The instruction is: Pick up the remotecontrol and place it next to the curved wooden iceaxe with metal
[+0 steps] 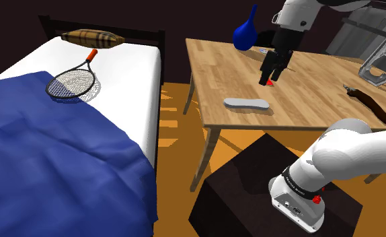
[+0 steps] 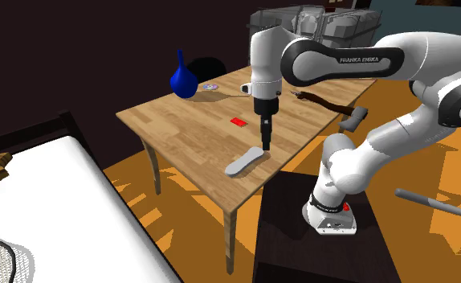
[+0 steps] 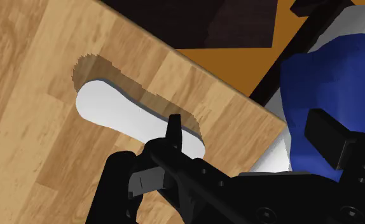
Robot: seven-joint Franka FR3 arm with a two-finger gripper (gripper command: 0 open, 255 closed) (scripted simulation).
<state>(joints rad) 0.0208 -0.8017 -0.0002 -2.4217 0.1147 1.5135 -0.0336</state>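
Remote control: pale grey, long and flat, lying on the wooden table. It sits close to the long edge that faces the black stand and runs lengthwise along that edge. Nothing is touching it in the shoulder view. Gripper: hangs above the table with its fingers pointing down, further in from the edge than the remote control. The two fingers look spread, with nothing between them. In the second exterior view the fingertips hover just over the end of the remote control that lies further from the table's corner, and I cannot tell if they touch it. In the wrist view the remote control is white and lies below the hand, near the table's edge, with orange floor and blue blanket beyond. Ice axe: dark brown curved shaft at the table's far end, toward the shoulder view's right, well apart from the remote control. Small red card: flat, near the middle of the table, behind the gripper. Blue vase: upright, near the table's far corner. Bed beside the table: white sheet, blue blanket, a racket and a plaid pillow at the head.
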